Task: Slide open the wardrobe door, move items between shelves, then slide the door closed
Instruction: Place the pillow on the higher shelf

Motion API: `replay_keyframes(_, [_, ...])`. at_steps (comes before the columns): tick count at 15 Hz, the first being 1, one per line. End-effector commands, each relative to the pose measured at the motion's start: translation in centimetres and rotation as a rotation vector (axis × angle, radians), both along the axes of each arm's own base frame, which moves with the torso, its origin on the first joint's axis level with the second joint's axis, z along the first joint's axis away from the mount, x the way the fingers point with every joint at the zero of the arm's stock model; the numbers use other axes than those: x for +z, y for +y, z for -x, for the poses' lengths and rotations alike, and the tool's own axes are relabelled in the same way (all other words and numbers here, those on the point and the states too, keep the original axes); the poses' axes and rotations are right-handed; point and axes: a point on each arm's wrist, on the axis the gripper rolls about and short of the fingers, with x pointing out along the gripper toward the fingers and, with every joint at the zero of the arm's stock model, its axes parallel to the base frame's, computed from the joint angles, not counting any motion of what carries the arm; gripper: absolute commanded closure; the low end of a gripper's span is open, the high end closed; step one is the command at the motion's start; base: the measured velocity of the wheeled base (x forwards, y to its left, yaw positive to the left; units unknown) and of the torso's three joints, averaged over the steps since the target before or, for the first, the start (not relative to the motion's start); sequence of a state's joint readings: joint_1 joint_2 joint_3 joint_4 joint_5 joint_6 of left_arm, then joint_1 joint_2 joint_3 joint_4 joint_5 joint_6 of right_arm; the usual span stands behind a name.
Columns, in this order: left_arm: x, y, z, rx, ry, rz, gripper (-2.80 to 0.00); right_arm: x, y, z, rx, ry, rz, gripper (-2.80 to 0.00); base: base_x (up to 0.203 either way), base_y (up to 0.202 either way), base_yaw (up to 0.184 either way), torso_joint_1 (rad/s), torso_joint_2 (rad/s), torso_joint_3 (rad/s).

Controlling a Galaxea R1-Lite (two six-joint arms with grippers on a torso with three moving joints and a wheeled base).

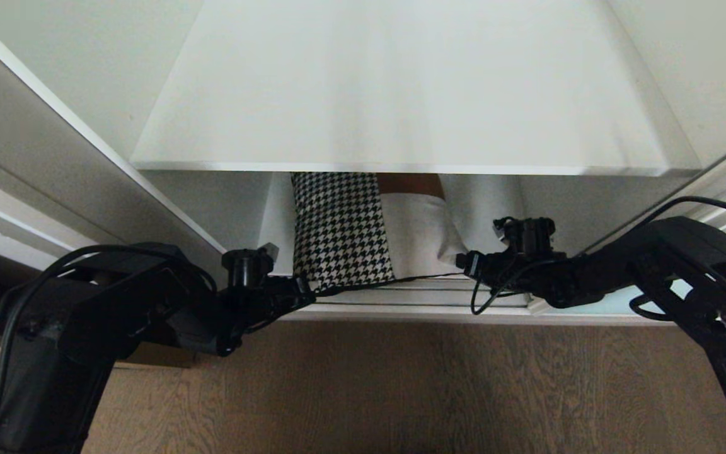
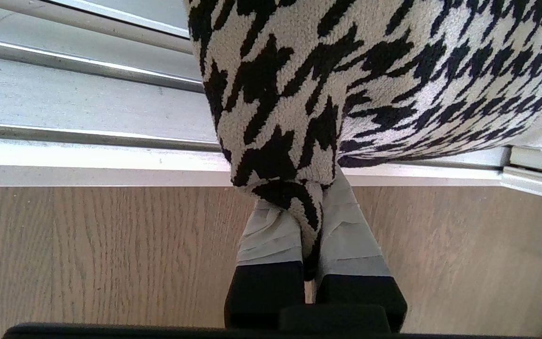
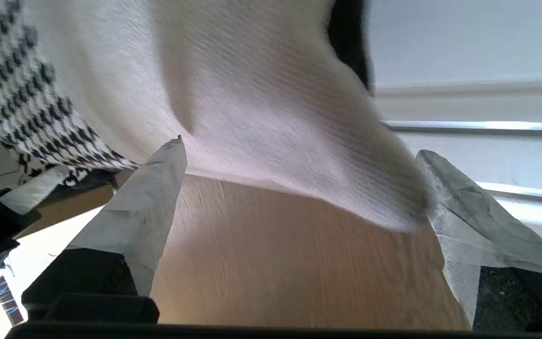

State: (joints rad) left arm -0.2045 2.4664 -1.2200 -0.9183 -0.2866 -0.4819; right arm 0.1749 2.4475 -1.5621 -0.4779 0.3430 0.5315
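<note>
My left fingers [image 2: 311, 245] pinch the houndstooth corner of the cushion [image 1: 363, 233], low in the middle of the head view. My right fingers [image 3: 299, 188] are spread wide around its beige corner. I should close them gently before lifting both sides together.

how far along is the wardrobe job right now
Done: the wardrobe stands open. In hand: the left gripper is shut on the houndstooth corner of the black-and-white and beige cushion, which sits under the white shelf board; the right gripper is open at its beige corner. Left: lift it to another shelf, then close the door.
</note>
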Motion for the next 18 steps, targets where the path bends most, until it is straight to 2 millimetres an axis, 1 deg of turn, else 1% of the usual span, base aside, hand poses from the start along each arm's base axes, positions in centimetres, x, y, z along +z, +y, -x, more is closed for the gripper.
replay_keyframes(1, [0.0, 0.0, 0.0, 0.000, 0.000, 0.003, 0.00, -0.1, -0.4, -0.4, -0.010, -0.025, -0.009, -2.80, 0.000, 0.000, 0.000, 0.000, 0.00, 0.000])
replay_keyframes(3, [0.0, 0.0, 0.0, 0.000, 0.000, 0.003, 0.00, 0.3, -0.8, -0.5, -0.018, -0.040, -0.012, -2.80, 0.000, 0.000, 0.000, 0.000, 0.00, 0.000])
replay_keyframes(6, [0.0, 0.0, 0.0, 0.000, -0.001, 0.003, 0.00, 0.7, -0.9, -0.7, -0.021, -0.083, -0.021, -2.80, 0.000, 0.000, 0.000, 0.000, 0.00, 0.000])
replay_keyframes(10, [-0.1, 0.0, 0.0, 0.000, -0.001, 0.003, 0.00, 0.9, -1.2, -0.9, -0.028, -0.099, -0.024, -2.80, 0.000, 0.000, 0.000, 0.000, 0.00, 0.000])
replay_keyframes(11, [-0.1, 0.0, 0.0, 0.000, -0.001, 0.003, 0.00, 0.9, -1.2, -0.9, -0.027, -0.098, -0.024, 0.00, 0.000, 0.000, 0.000, 0.000, 0.00, 0.000])
replay_keyframes(15, [0.0, 0.0, -0.1, 0.000, -0.002, 0.005, 0.00, 0.6, -1.2, -0.7, -0.025, -0.066, -0.031, 0.00, 0.000, 0.000, 0.000, 0.000, 0.00, 0.000])
replay_keyframes(18, [-0.1, 0.0, -0.2, 0.002, -0.001, 0.004, 0.00, -0.2, -1.1, -0.7, -0.021, -0.036, -0.028, 0.00, 0.000, 0.000, 0.000, 0.000, 0.00, 0.000])
